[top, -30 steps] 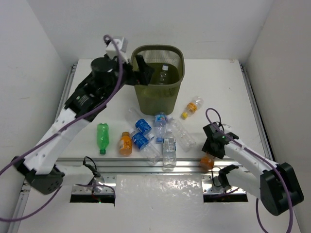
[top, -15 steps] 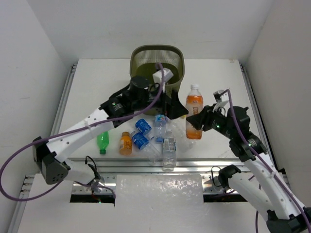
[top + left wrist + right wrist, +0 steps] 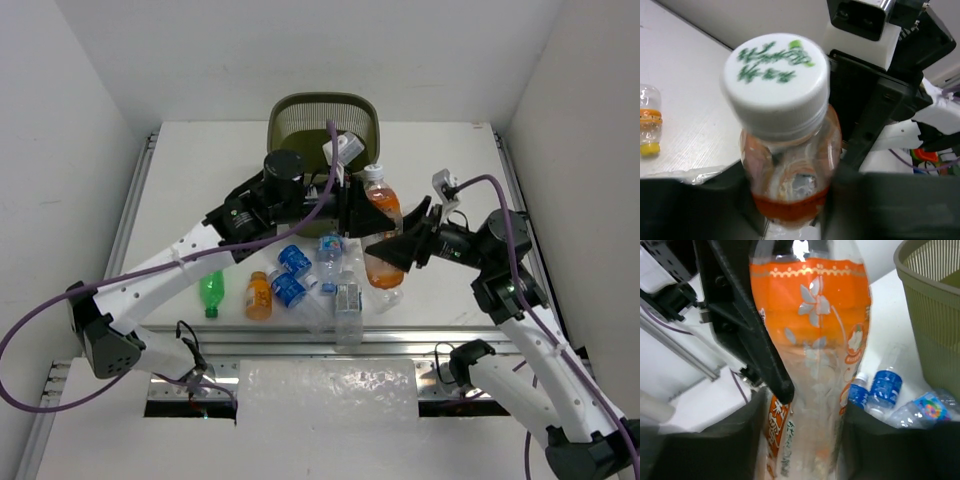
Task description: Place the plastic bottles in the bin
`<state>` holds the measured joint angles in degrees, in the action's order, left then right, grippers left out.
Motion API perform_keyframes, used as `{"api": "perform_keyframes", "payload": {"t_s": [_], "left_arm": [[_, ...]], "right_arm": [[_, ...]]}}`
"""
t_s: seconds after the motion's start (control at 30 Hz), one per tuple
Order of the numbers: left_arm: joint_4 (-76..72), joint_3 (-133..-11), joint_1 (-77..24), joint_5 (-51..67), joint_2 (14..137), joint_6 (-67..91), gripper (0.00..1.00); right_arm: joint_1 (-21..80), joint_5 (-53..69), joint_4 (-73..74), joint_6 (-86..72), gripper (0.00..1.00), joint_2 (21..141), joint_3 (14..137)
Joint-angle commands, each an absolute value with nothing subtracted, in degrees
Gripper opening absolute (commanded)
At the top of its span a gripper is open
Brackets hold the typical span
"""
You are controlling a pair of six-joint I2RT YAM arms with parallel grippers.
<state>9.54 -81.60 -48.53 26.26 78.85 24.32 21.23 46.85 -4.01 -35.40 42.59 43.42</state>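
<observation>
A tall orange bottle (image 3: 377, 212) (image 3: 812, 330) with a white cap (image 3: 775, 82) hangs in mid-air in front of the bin (image 3: 300, 101), between both grippers. My left gripper (image 3: 361, 210) (image 3: 790, 207) is shut on its upper body just below the neck. Lower down, my right gripper (image 3: 402, 246) (image 3: 802, 440) has its jaws spread on either side of the bottle. Below on the table lie several plastic bottles: a green one (image 3: 211, 289), a small orange one (image 3: 258, 296), blue-labelled ones (image 3: 292, 261) (image 3: 885, 387) and a clear one (image 3: 347, 306).
The olive bin (image 3: 932, 315) stands at the back centre of the white table. A small yellow-capped bottle (image 3: 649, 125) lies on the table in the left wrist view. A metal rail (image 3: 300, 340) runs along the near edge.
The left gripper has closed on the orange bottle's upper part. The right gripper's jaws have spread apart. The bottle has shifted a little left and tilted.
</observation>
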Motion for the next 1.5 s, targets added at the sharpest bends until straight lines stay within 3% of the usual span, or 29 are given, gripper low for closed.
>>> {"api": "perform_keyframes", "payload": {"t_s": [0.0,0.03,0.13,0.17,0.2,0.27,0.4,0.53,0.63,0.7,0.73,1.13,1.33,1.47], "left_arm": [[4.39,-84.98,-48.43,23.23,79.98,24.87,0.00],[5.96,-85.43,-48.43,20.85,79.81,24.70,0.00],[12.53,-88.93,-48.43,3.74,78.75,24.61,0.00],[15.27,-90.95,-48.43,-2.05,79.10,24.44,0.00],[17.55,-95.32,-48.34,-13.25,80.06,23.82,0.00],[22.40,-101.12,-47.38,-22.37,81.64,22.94,0.00],[24.95,-109.49,-41.24,-30.39,87.34,19.61,0.00],[25.84,-116.98,-35.07,-30.24,94.91,17.93,0.00],[27.15,-119.52,-31.56,-28.22,99.82,18.19,0.30],[27.60,-118.84,-30.50,-26.99,101.24,18.46,0.89],[27.34,-118.13,-30.41,-26.81,101.25,18.54,0.99],[23.13,-103.56,-32.77,-25.66,83.87,16.26,1.00],[20.92,-90.98,-34.10,-20.84,73.13,18.19,1.00],[21.00,-85.27,-34.63,-18.11,70.32,18.81,1.00]], "right_arm": [[22.41,54.94,-9.42,-34.37,0.73,39.73,45.88],[22.33,52.84,-7.23,-33.23,0.99,38.94,46.14],[22.41,29.61,8.92,-27.78,0.99,36.92,49.03],[22.33,21.53,13.49,-28.56,0.99,37.26,50.00],[22.41,3.52,23.11,-29.87,0.99,39.01,51.40],[22.32,-10.75,33.78,-35.67,0.99,41.38,53.96],[22.06,-18.01,35.77,-37.79,0.99,46.04,52.22],[21.45,-18.11,29.80,-39.46,0.99,48.60,49.92],[20.48,-19.42,27.52,-41.30,0.99,54.65,50.80],[19.78,-23.00,25.59,-45.51,0.99,59.73,51.24],[19.51,-23.29,23.75,-45.96,0.99,61.42,50.72],[12.04,-10.83,12.66,-51.67,0.98,90.06,55.63],[11.60,-8.00,6.33,-51.07,0.89,99.92,58.36],[10.99,-7.38,4.66,-49.84,0.55,102.92,57.84]]}}
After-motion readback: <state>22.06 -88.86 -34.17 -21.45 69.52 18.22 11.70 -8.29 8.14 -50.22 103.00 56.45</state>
